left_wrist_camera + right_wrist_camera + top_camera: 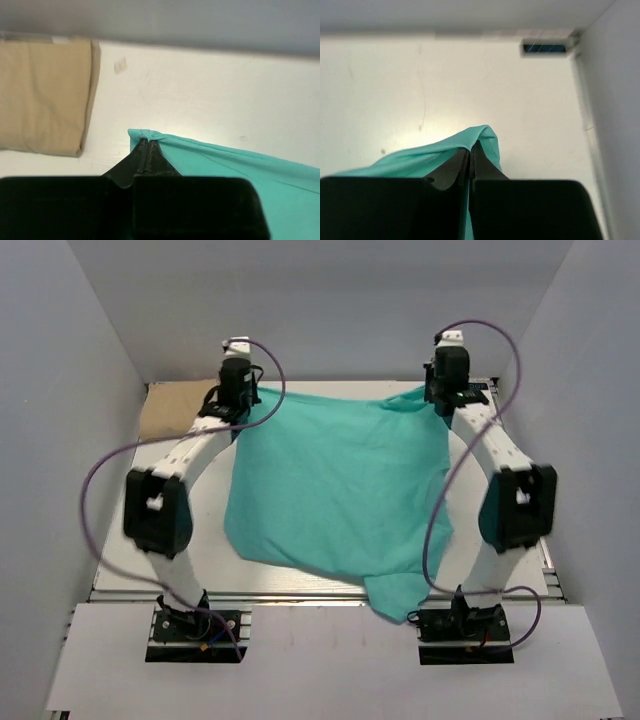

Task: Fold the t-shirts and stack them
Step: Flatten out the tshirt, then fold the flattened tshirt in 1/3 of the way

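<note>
From above I see the teal t-shirt (340, 490) spread loosely across the middle of the bench (205, 565), wrinkled and uneven in outline; its near right corner droops over the bench's front edge, just beside the base of the right arm; both arms reach to the far side, one at each far corner of the cloth; my left hand (147, 142) has its fingers pressed together on the far left corner, a small bunch of teal fabric pinched at the tips; my right hand (471, 147) is likewise clamped tight on the far right corner, where the cloth rises in a small fold over the fingertips; I cannot tell from either wrist view whether the pinched corners are lifted clear of the bench or resting on it; the tan t-shirt (42, 95) lies folded flat in the far left corner of the bench, against the back wall, to the left of my left hand; a strip of bare bench separates it from the teal one, so the two are near but not touching; a purple cable (438, 510) from the right arm hangs across the right edge of the teal cloth.
</note>
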